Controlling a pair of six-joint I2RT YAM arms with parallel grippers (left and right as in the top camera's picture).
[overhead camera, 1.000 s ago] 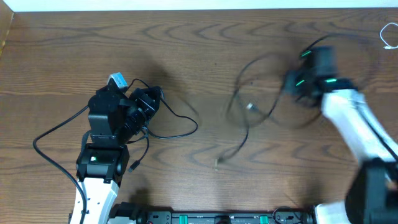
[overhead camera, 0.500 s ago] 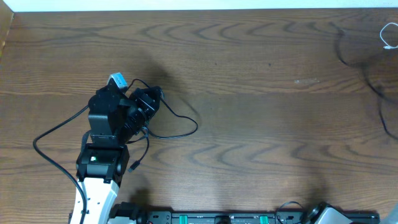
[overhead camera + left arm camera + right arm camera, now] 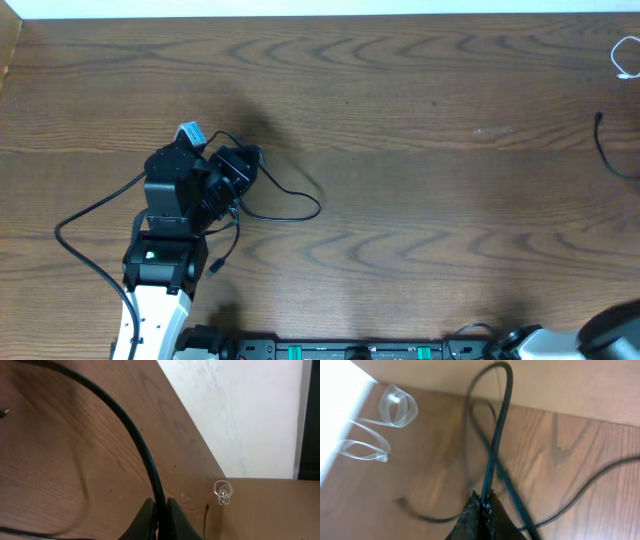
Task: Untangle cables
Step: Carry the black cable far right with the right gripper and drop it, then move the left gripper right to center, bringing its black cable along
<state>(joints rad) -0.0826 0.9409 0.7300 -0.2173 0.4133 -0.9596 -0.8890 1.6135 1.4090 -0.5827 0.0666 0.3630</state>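
The left gripper (image 3: 159, 505) is clenched on a black cable (image 3: 136, 435) that arcs toward 11 o'clock. The right gripper (image 3: 482, 497) pinches a second black cable (image 3: 496, 435) that rises toward 12. The white cable (image 3: 625, 55) lies at the 2 o'clock edge of the table (image 3: 400, 100), with broad wood between it and the left gripper.

Left gripper (image 3: 238, 168) over the table's (image 3: 400, 120) left half, looped cable (image 3: 300, 205) just right of it, small coil (image 3: 625, 55) far right rear, loose cable (image 3: 603, 150) before it

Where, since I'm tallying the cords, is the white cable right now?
In the overhead view the white cable lies coiled near the table's far right corner, just beyond a black cable end.
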